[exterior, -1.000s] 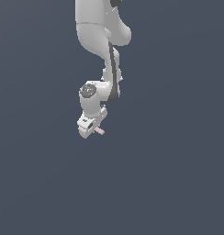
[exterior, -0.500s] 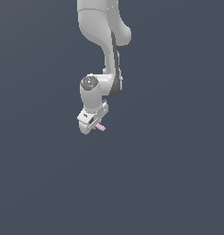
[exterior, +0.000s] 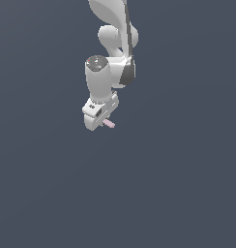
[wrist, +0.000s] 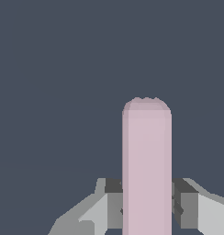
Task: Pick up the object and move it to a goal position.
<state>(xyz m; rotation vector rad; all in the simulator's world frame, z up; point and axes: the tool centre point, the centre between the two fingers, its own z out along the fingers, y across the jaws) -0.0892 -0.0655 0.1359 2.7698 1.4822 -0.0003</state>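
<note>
The object, a small pale pink rod (exterior: 109,124), sticks out sideways from the low end of the white arm in the exterior view. My gripper (exterior: 103,121) is shut on it and holds it in the air against the plain dark grey background. In the wrist view the pink rod (wrist: 146,165) fills the middle, clamped between my two grey fingers (wrist: 110,202), one on each side of it. Its rounded end points away from the camera.
The white arm (exterior: 110,58) reaches down from the top of the exterior view. Nothing but plain dark grey background surrounds it.
The arm has lifted a little and turned at the wrist, with the pink rod still in the gripper. The hand now sits slightly higher in the exterior view.
</note>
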